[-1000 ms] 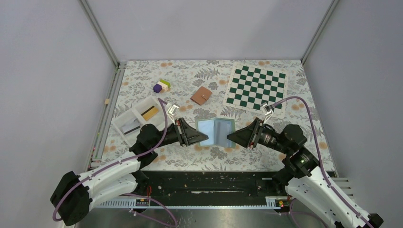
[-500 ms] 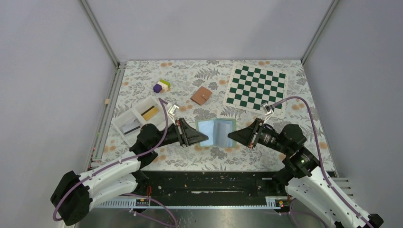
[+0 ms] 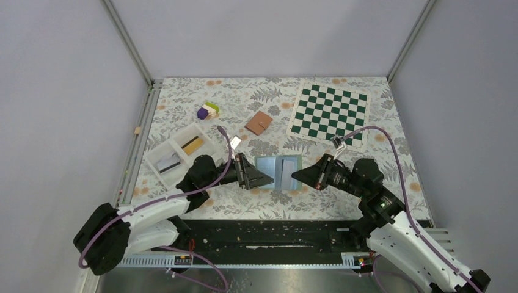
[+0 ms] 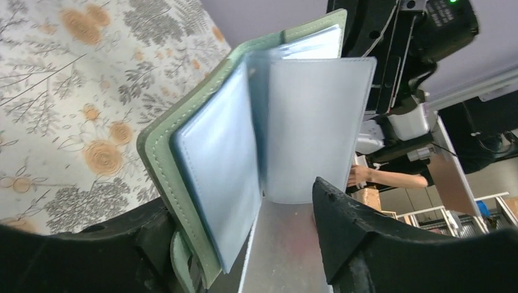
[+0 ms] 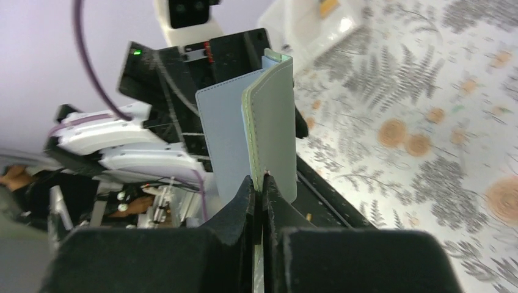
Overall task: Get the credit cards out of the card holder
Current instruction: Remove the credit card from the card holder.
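- Floral tabletop [image 3: 244, 210] lies under the green card holder [image 3: 278, 170], its pages fanned.
- Its left cover sits between the spread-apart fingers of the left gripper [image 3: 264, 178].
- Its right cover is pinched tight by the right gripper [image 5: 261, 183].

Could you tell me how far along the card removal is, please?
Done: a yellow-orange card and what looks like a second card lie in the white plastic tray. In hand: the right end effector pinches the cover of the open green card holder; the left end effector stands open around its clear pages. Left: checking remaining sleeves; no card shows there.
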Robot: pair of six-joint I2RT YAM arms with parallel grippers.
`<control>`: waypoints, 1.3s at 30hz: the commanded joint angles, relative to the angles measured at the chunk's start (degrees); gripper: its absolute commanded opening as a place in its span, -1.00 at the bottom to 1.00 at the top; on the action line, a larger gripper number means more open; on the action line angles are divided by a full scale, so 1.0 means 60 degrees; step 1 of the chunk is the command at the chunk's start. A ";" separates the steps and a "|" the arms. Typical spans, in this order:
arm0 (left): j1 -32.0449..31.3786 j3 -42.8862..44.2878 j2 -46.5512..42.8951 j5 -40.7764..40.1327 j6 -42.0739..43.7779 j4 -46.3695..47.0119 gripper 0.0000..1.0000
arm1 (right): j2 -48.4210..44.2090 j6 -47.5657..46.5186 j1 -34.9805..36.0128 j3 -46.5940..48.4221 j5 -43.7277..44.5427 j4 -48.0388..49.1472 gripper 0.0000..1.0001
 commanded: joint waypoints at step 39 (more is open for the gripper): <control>0.0520 0.0977 -0.1887 0.1513 -0.1056 0.0262 0.16 | 0.0157 -0.1742 -0.0007 0.0902 -0.1521 0.0937 -1.00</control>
